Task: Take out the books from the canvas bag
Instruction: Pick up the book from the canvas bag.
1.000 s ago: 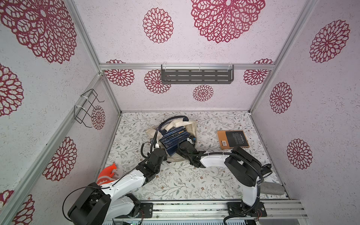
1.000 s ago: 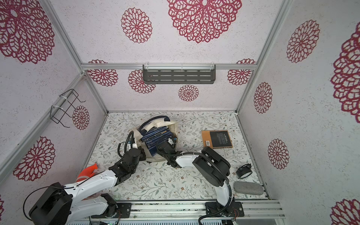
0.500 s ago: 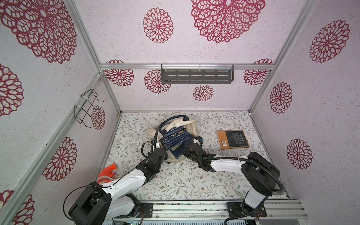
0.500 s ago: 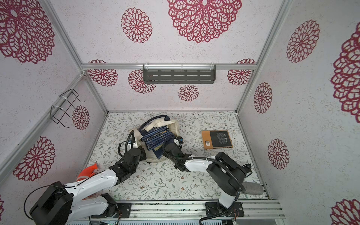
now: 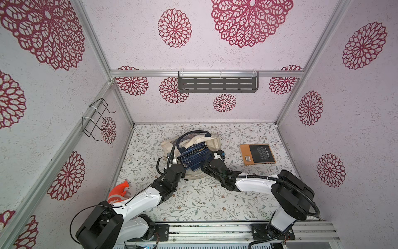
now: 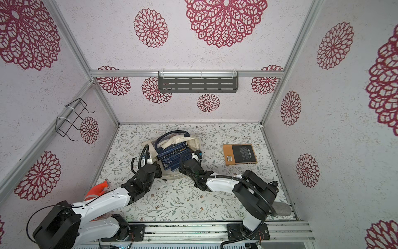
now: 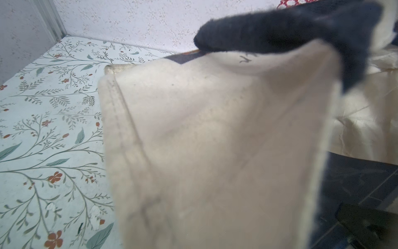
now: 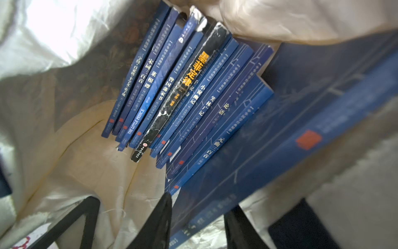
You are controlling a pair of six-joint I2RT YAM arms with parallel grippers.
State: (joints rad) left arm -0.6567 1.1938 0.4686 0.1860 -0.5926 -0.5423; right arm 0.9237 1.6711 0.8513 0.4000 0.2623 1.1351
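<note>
1. My right claw is inside the mouth of the canvas bag and is released. Its black fingers stand apart and clamp nothing. The cover of the nearest blue book runs between them and on past them.
2. Ahead of that claw the books are packed side by side in the bag, spines toward my wrist. Most are dark blue with white lettering. One spine is black with yellow characters, and one reads "THE LITTLE PRINCE". Cream cloth folds around them.
3. My left claw is clenched on the bag's rim, on the side nearer my left arm. From my left wrist the cream cloth rises close to the lens and fills most of the view. A navy strap crosses its top, and my fingers there are hidden.
4. In both top views the bag lies near the middle of the table with its mouth toward my two arms. The stack of books shows in the opening, and the navy strap arches over the far end.
5. One orange-brown book lies flat on the table outside the bag, on my right and apart from it. Its black panel and white barcode label face up.
6. Farther out, an orange object sits beside my left arm by the left wall; I cannot tell what it is. A grey slotted shelf hangs on the back wall, and a black wire rack hangs on the left wall.
</note>
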